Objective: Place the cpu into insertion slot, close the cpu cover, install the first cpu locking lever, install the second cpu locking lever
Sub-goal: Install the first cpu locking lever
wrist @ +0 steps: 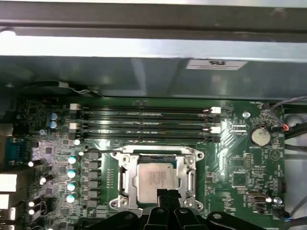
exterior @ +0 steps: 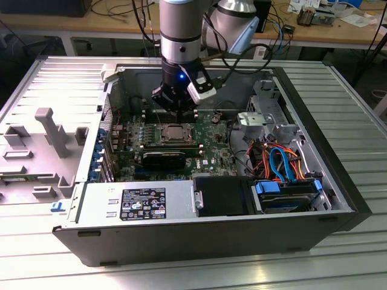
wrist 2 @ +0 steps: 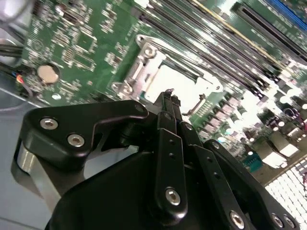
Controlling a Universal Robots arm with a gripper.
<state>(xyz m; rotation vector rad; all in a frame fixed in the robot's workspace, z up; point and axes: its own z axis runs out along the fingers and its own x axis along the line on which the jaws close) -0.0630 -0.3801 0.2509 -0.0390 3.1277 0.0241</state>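
One set of fingers (wrist 2: pixel 168 96) is what I see closest in the second wrist view. They are pressed together at the tips with nothing visible between them, and they hover just above the edge of the cpu cover (wrist 2: pixel 139 72).

In the first wrist view the same closed fingers (wrist: pixel 168 194) sit at the near edge of the cover (wrist: pixel 123 179). The cover lies flat over the cpu (wrist: pixel 156 177). The chip's silver top shows through the square opening, and it is seated in the insertion slot (wrist: pixel 152 158). A thin wire lever (wrist: pixel 144 152) runs along the far side of the cover; I cannot tell whether it is latched. Beyond it lie the long memory slots (wrist: pixel 144 122), and a coin battery (wrist: pixel 260 136) sits near the board's edge.

In the exterior view the ribbed table (exterior: pixel 351 254) carries the open computer case (exterior: pixel 199 241). Taking the cpu (exterior: pixel 174 131) as the dial's centre, the power supply (exterior: pixel 142 202) is at six o'clock against the near wall. A drive with blue tabs (exterior: pixel 284 193) is at four o'clock, and a grey plastic part (exterior: pixel 48 139) lies on the table at nine o'clock. The gripper (exterior: pixel 180 115) comes down from twelve o'clock on the arm (exterior: pixel 180 30), with a wooden workbench (exterior: pixel 72 24) far behind.
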